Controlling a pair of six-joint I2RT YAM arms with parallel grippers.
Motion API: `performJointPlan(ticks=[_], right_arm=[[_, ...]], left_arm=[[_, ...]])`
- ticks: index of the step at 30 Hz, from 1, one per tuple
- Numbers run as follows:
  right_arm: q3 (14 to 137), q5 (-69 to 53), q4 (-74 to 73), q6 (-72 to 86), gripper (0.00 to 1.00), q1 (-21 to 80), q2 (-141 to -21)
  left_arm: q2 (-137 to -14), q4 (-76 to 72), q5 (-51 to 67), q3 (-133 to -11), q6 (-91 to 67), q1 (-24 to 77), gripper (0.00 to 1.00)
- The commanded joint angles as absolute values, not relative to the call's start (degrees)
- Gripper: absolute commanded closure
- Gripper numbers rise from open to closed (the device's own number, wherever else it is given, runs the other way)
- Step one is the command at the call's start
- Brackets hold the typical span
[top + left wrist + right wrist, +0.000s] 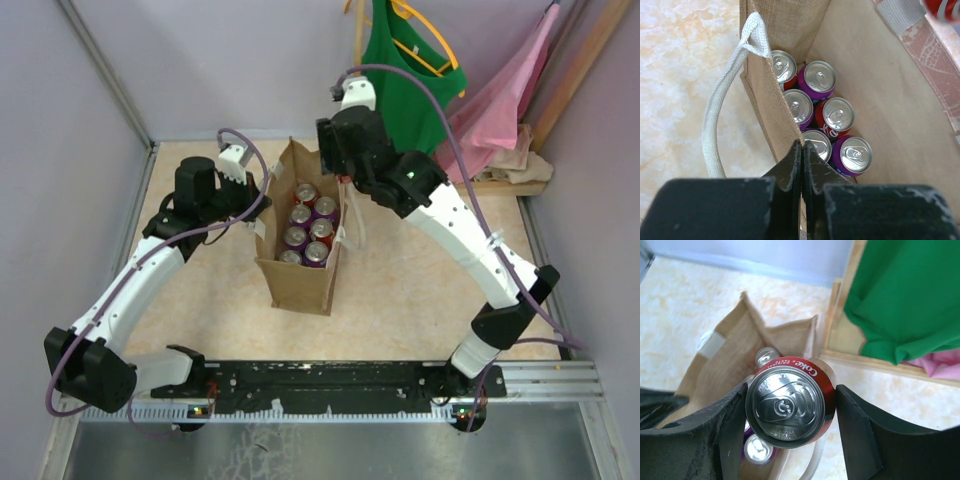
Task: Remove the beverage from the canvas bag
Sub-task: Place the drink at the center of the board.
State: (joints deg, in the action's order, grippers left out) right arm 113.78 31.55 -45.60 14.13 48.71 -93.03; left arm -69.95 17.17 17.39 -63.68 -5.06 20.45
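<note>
The tan canvas bag (298, 280) stands upright mid-table with its mouth wide. Several red and purple cans (308, 228) stand inside it, their tops showing in the left wrist view too (827, 117). My left gripper (802, 146) is shut on the bag's left rim (771, 102), the fabric pinched between its jaws. My right gripper (790, 407) is shut on a red Coke can, the beverage (789, 402), held upright above the bag's far right corner (805, 335). In the top view the right gripper (345, 170) covers that can.
A pale strap handle (720, 125) hangs outside the bag's left wall. At the back right a wooden rack (840, 335) carries a green garment (415, 70) and pink cloth (505, 100). Grey walls close both sides.
</note>
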Motion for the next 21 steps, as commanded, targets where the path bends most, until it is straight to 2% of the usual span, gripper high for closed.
performJointPlan(ticks=[1,8,13,18,21], right_arm=[[116.39,38.81,-32.92,12.15,1.0,45.99,-86.23],[107.86,36.94,-31.9,17.78,1.0,35.52,-80.48],[93.18,30.66,-31.39,24.84,1.0,27.38,-74.87],[78.52,29.57,-26.65,26.59,1.0,26.13,-71.02],[68.3,29.01,-19.02,27.75,1.0,25.27,-68.83]], left_arm=[[-68.84,13.11,18.15,-64.63,-4.75,20.01,0.96],[-69.77,13.1,18.38,-65.53,-4.57,20.03,0.96],[-70.0,13.27,18.06,-65.87,-4.45,20.0,0.95],[-70.39,13.42,18.0,-65.89,-4.53,19.97,0.95],[-70.35,13.41,17.93,-65.49,-4.89,20.02,0.95]])
